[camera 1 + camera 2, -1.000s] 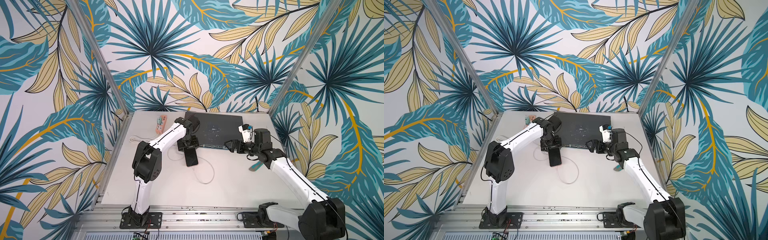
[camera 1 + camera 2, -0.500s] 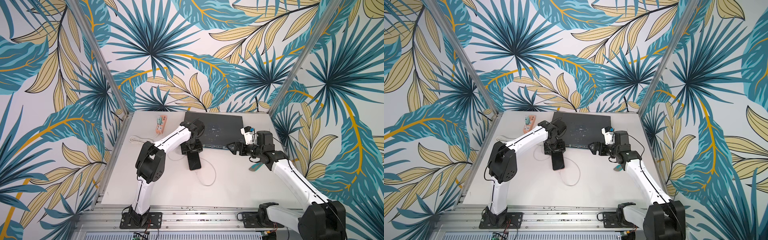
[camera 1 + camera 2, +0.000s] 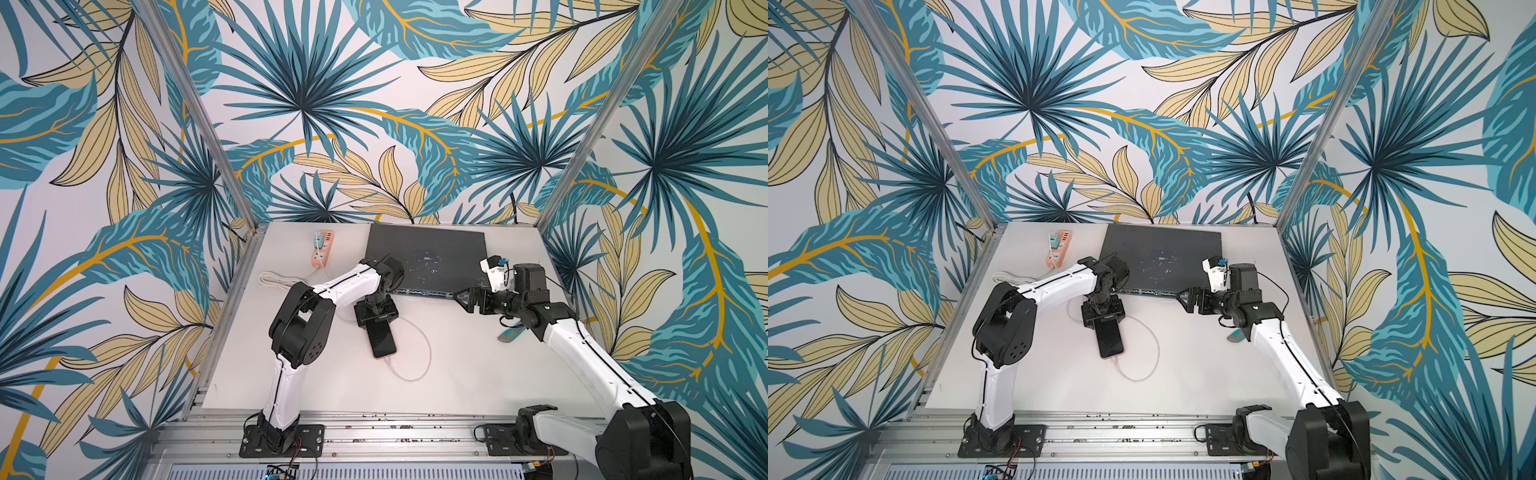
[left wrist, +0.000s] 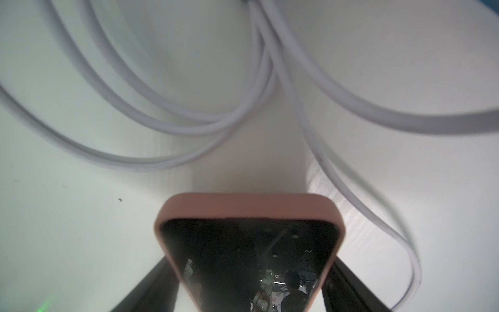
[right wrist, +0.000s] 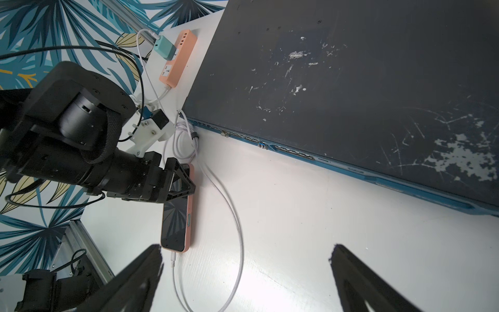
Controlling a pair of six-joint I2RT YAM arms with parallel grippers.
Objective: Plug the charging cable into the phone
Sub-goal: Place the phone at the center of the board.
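Movement is the news: your left tool (image 3: 377,322), clamped on the sides of the flat black-screened, pink-edged phone (image 3: 382,338), has dragged it toward the front of the white worktop (image 3: 478,374). The thin white charging cable (image 4: 405,123) looks already seated in the phone's near end, so the plugging seems done. Your right tool (image 3: 460,297) hangs wide open and empty by the big dark grey box (image 3: 428,257).

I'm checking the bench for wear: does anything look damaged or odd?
The big dark box at the back has white scratches and scuffs across its top, clearest in the right wrist view. The phone and charging cable look undamaged.
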